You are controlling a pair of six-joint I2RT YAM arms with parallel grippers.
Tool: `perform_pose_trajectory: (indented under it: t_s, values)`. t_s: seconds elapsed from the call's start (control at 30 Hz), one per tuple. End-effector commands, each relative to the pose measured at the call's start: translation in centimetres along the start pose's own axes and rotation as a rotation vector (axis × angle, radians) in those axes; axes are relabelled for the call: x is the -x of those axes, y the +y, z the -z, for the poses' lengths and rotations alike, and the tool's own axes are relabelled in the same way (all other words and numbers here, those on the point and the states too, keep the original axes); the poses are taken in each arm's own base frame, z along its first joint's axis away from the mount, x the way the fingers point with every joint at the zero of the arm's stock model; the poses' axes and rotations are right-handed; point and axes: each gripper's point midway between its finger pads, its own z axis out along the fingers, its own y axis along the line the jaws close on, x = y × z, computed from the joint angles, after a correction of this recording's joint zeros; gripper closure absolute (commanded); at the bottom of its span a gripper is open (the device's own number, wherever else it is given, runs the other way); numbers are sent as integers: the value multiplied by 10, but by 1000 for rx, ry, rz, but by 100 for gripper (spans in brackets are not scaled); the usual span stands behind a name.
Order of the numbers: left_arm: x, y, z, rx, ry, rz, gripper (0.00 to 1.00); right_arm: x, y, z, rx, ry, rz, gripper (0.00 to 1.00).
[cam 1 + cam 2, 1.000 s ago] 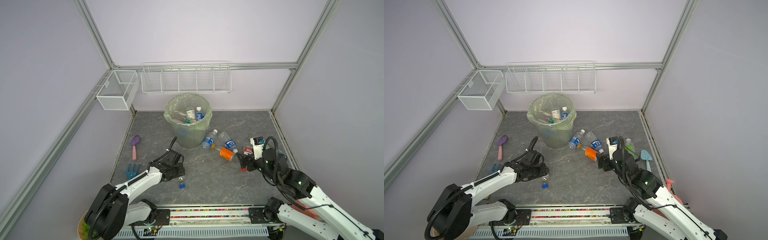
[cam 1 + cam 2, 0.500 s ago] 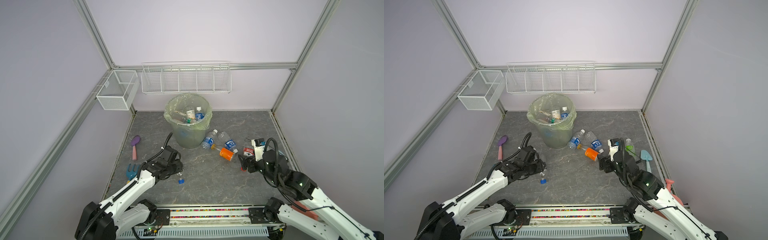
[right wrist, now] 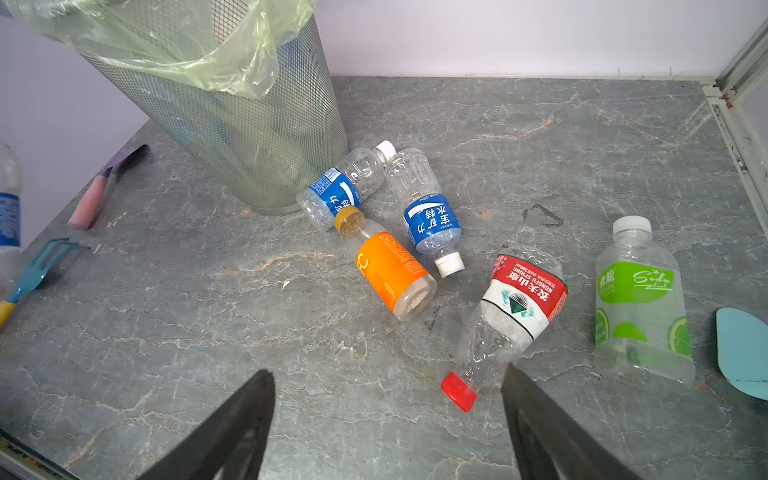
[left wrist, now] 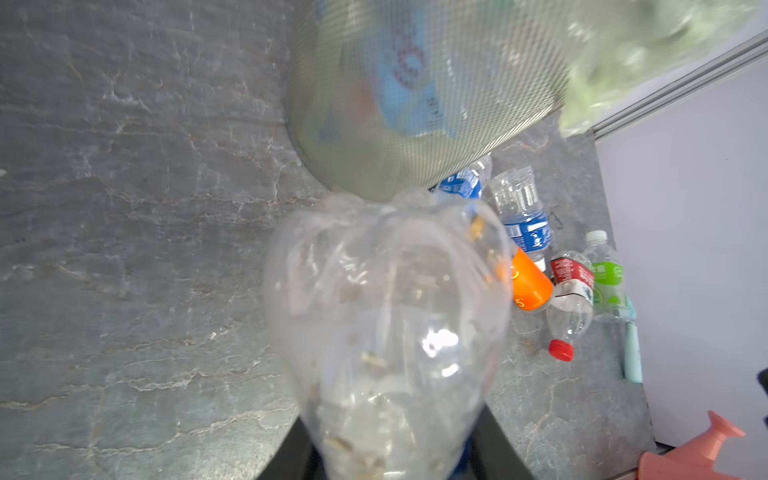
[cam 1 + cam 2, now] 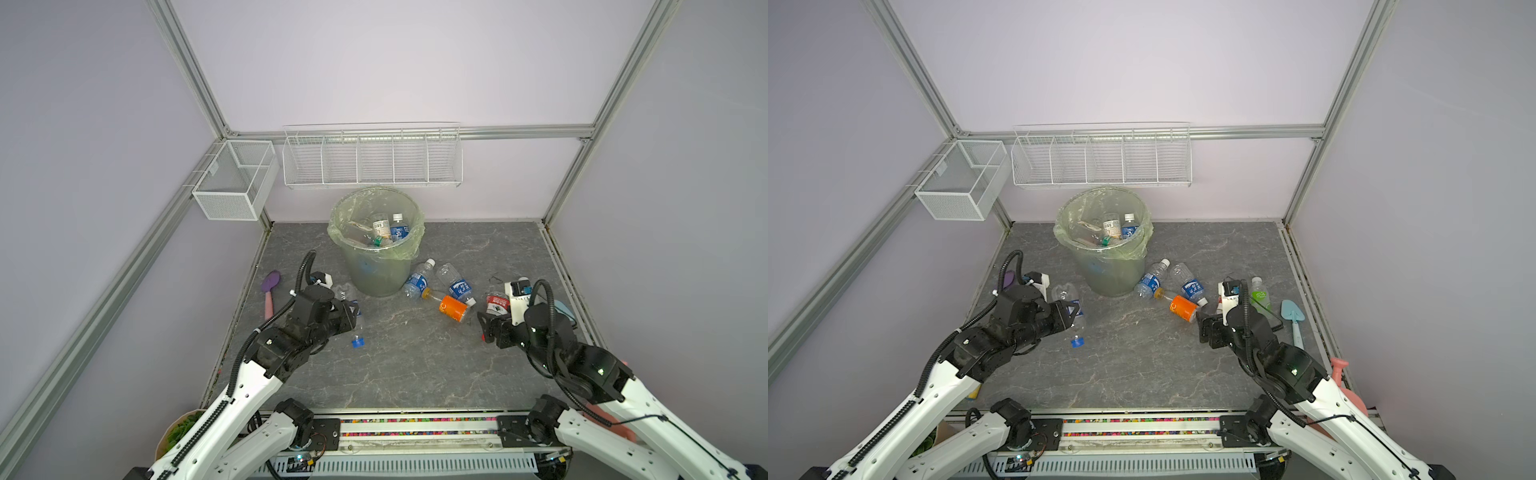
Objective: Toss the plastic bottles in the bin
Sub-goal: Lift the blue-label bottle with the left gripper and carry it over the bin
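Observation:
My left gripper (image 5: 350, 311) (image 4: 390, 446) is shut on a clear plastic bottle (image 5: 355, 322) (image 5: 1074, 309) (image 4: 386, 316), held off the floor to the left of the bin, blue cap down. The bin (image 5: 376, 266) (image 5: 1108, 270) (image 3: 232, 137) is a pale-green bagged bucket with several bottles inside. Right of it lie two blue-label bottles (image 5: 415, 280) (image 3: 432, 216), an orange one (image 5: 452, 308) (image 3: 386, 274), a red-label one (image 3: 519, 307) and a green-label one (image 3: 636, 299). My right gripper (image 5: 484, 328) (image 3: 386, 372) hangs open and empty, well above the red-capped bottle.
Two white wire baskets (image 5: 372, 160) (image 5: 235, 178) hang on the back and left walls. A purple-and-pink spatula (image 5: 269, 291) and a blue fork (image 3: 37, 266) lie at the left. A light-blue shovel (image 5: 1293, 318) and a pink tool (image 5: 1339, 370) lie at the right edge.
My left gripper has closed on the clear bottle and risen with it, moving back toward the bin. The right arm has barely moved.

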Motion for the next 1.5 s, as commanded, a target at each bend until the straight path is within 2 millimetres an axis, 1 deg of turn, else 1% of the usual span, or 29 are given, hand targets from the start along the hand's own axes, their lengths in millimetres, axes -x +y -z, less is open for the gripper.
perform_pose_trajectory:
  t_s: [0.0,0.1,0.23,0.43,0.6,0.77,0.97,1.03,1.2,1.47]
  values:
    - [18,-7,22,3,-47,-31,72,-7,-7,2,-20,8,-23,12]
    - [36,-19,37,-15,-94,-49,72,-8,-10,5,-27,5,-24,12]
    - [62,-36,53,-25,-144,-100,72,-10,-13,8,-33,-1,-28,12]
    - [106,-71,71,-55,-217,-182,72,-12,-15,12,-32,-1,-37,12]
    - [142,-99,82,-91,-302,-224,72,-13,-18,15,-35,-8,-42,12]
    - [168,-122,86,-111,-338,-258,74,-19,-18,13,-31,3,-57,12]
    - [191,-144,87,-138,-376,-277,77,-29,-17,9,-17,25,-81,12]
    - [197,-149,86,-144,-386,-278,79,-32,-16,7,-10,30,-91,12]
    - [211,-164,76,-148,-388,-294,79,-38,-16,7,-2,38,-110,12]
    - [229,-186,64,-183,-397,-282,79,-49,-23,13,-2,37,-149,12]
